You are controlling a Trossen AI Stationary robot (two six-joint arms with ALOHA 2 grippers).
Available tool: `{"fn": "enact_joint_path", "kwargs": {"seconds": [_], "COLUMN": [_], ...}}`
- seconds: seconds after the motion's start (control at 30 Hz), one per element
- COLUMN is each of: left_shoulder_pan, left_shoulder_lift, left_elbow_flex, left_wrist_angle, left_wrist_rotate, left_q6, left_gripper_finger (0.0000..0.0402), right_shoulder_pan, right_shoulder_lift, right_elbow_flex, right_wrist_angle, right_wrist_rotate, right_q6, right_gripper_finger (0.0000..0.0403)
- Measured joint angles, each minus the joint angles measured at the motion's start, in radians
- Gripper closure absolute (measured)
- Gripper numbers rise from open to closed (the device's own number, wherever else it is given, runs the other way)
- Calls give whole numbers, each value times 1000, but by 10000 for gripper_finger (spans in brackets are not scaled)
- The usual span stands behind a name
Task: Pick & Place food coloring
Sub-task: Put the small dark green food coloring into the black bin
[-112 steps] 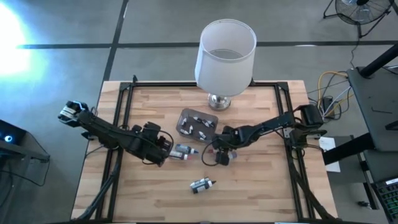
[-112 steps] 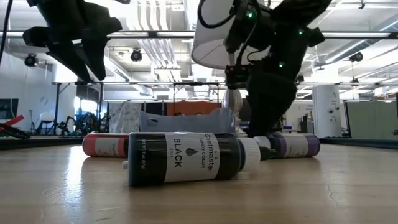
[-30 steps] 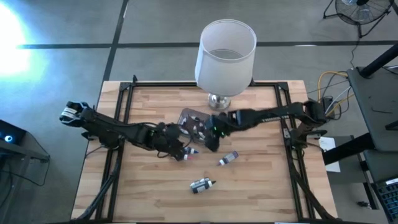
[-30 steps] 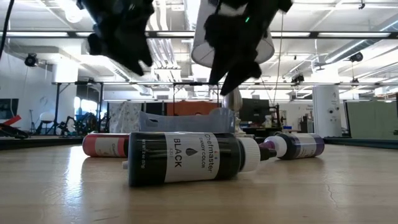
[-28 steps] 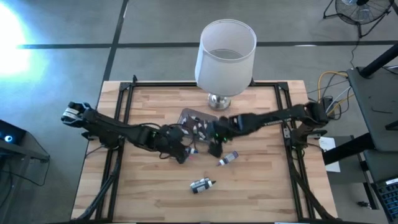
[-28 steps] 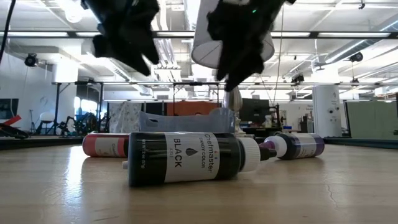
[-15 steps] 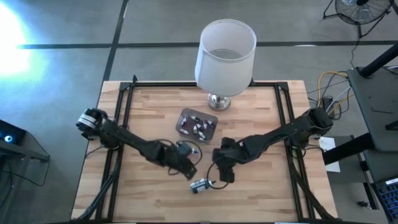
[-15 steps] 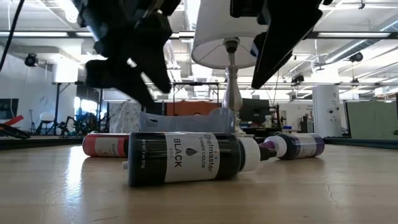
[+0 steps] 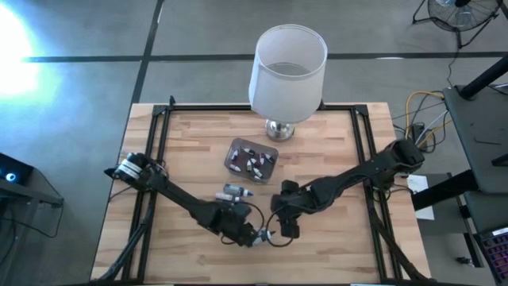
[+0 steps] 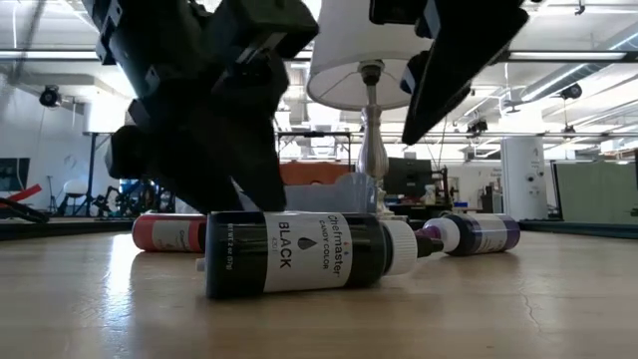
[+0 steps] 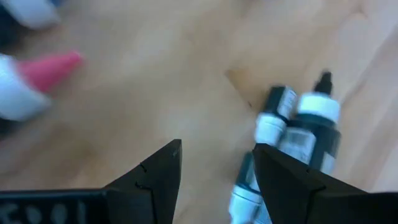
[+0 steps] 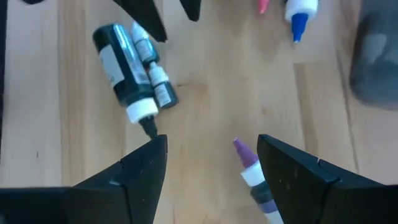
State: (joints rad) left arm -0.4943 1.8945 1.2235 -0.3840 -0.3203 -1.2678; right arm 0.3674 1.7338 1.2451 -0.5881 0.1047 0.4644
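Behind both my grippers stands the lamp (image 9: pixel 287 71), the tub (image 9: pixel 252 157) before it. My left gripper (image 9: pixel 248 236) hovers open and empty beside the black bottle (image 10: pixel 299 254); my right gripper (image 9: pixel 284 228), open, hangs above the purple bottle (image 12: pixel 257 180).

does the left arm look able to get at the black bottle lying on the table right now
Probably yes. The left tool hangs open right beside the black bottle, which lies on bare wood with a smaller bottle against it. The right tool is close, also open, but not between them.

Black bottle (image 10: pixel 299 254) on side; purple (image 10: pixel 469 235), red (image 10: pixel 167 232) apparently likewise.
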Motion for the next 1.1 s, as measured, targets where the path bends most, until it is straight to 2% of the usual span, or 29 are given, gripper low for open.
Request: {"fn": "enact_joint_path", "kwargs": {"seconds": [0.3, 0.57, 0.73, 0.87, 1.1], "left_shoulder_pan": [-53, -104, -116, -111, -118], "left_shoulder_lift": [97, 134, 140, 153, 185], "left_elbow_flex": [158, 164, 164, 163, 164], "left_wrist_angle": [-184, -181, -177, -172, -134], "left_wrist_rotate": [15, 21, -79, -109, -136], "left_q6": [71, 79, 76, 134, 297], "left_gripper_finger": [227, 227, 227, 227, 227], "right_shoulder_pan": [3, 3, 13, 36, 141], "right_shoulder_lift": [1, 1, 1, 1, 1], "right_elbow_flex": [-22, -25, -25, -25, -48], "right_wrist_angle": [2, 3, 3, 4, 2], "right_wrist_rotate": [0, 1, 1, 6, 144], "right_q6": [39, 44, 72, 102, 216], "right_gripper_finger": [161, 161, 165, 168, 169]}}
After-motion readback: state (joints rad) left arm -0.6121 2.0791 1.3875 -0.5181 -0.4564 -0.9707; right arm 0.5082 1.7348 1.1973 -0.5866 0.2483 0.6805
